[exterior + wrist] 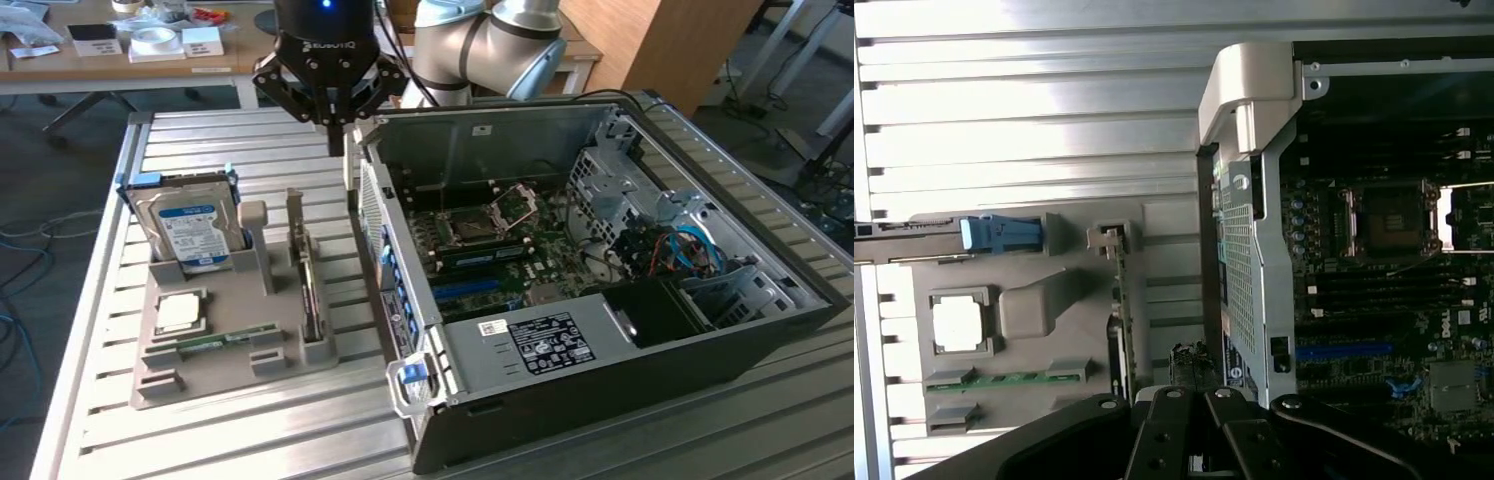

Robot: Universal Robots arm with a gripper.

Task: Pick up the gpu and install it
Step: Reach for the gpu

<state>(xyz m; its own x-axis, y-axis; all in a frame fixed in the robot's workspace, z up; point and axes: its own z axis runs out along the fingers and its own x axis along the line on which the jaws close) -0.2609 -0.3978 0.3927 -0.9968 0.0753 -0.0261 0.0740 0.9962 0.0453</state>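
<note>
The gpu (306, 272) is a thin dark card standing on edge in a slot of the grey holder tray (220, 375), next to the open computer case (747, 320). In the wrist view the gpu (1120, 300) shows as a narrow edge with its metal bracket at one end. My gripper (334, 140) hangs above the table behind the tray, near the case's rear corner. Its fingers are shut with nothing between them. In the wrist view the gripper (1192, 372) is beside the gpu's end, apart from it. A blue slot (1344, 352) lies on the motherboard (481, 240).
In the tray, a blue-labelled hard drive (195, 225) stands upright, with a processor (179, 312) lying flat and a green RAM stick (220, 340) standing on edge. Both tray and case sit on a slatted metal table (267, 430). A cluttered desk (134, 60) stands behind.
</note>
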